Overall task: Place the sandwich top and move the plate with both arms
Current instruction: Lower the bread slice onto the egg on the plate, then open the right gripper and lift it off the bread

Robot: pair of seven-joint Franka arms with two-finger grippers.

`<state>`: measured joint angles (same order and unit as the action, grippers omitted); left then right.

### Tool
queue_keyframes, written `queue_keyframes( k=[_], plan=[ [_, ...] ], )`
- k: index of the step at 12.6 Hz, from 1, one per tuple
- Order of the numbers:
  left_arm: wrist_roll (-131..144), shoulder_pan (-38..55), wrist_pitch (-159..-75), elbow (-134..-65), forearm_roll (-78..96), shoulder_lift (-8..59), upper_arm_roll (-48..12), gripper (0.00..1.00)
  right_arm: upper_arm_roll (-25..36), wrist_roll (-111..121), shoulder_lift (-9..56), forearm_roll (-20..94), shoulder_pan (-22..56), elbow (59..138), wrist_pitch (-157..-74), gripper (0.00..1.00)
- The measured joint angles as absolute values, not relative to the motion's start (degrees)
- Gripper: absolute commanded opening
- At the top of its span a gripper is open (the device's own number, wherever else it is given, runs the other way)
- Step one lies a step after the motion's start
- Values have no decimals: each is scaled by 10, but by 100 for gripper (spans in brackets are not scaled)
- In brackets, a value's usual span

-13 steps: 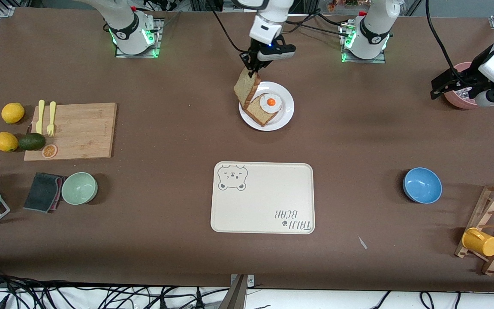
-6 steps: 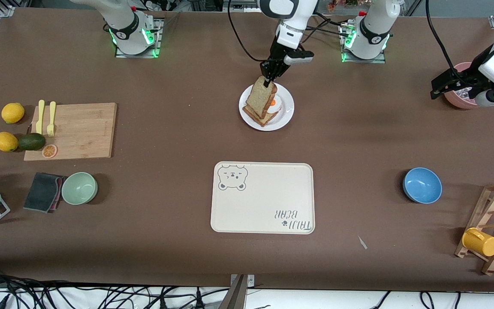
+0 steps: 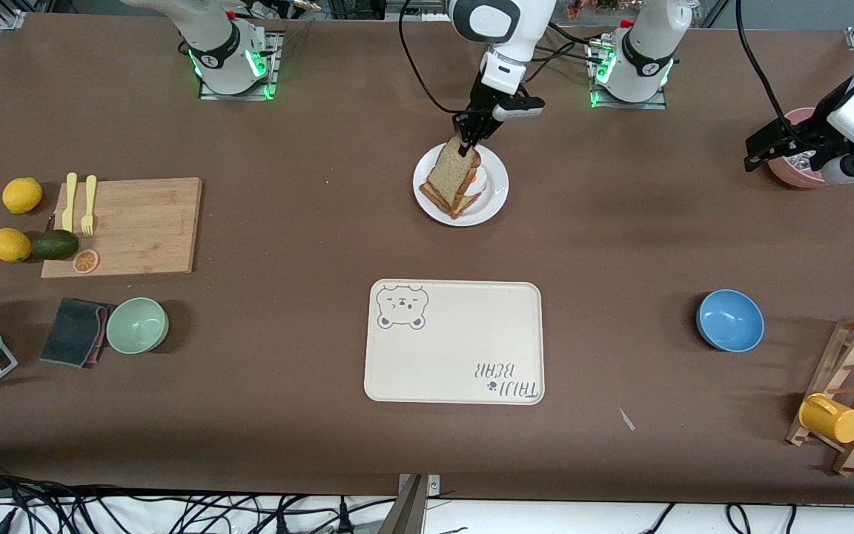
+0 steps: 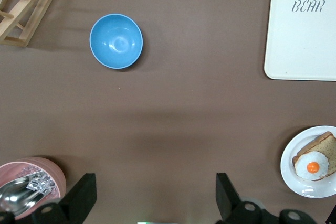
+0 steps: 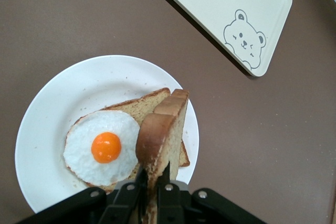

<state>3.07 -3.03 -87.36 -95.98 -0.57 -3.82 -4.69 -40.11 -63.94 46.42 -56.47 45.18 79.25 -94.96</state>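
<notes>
Light tan with a darker crust, the sandwich top is hanging tilted on edge over the white plate, pinched at its domed crust by the closed fingers of the right gripper. A second ago it was being carried beside the plate's rim at the right arm's end; now it is sitting lower, over the fried egg and the bottom bread slice, hiding most of the egg in the front view, so the placing is probably close to its release. The left gripper is waiting with fingers spread wide over the table near a pink bowl, unmoved, well apart from the plate.
</notes>
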Motion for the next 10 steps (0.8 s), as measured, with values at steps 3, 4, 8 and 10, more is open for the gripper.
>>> queue_keyframes(
  k=[3,4,8,10],
  plan=[
    [31,-30,-874,-960,-6,-38,-47,100,-398,-651,466,-565,452,792,-950,100],
    [31,-30,-874,-960,-6,-38,-47,100,-395,-652,467,-565,453,792,-950,100],
    [31,-30,-874,-960,-6,-38,-47,100,-389,-654,470,-565,461,791,-950,100],
    [31,-30,-874,-960,-6,-38,-47,100,-386,-654,471,-558,464,783,-949,100]
  ],
)
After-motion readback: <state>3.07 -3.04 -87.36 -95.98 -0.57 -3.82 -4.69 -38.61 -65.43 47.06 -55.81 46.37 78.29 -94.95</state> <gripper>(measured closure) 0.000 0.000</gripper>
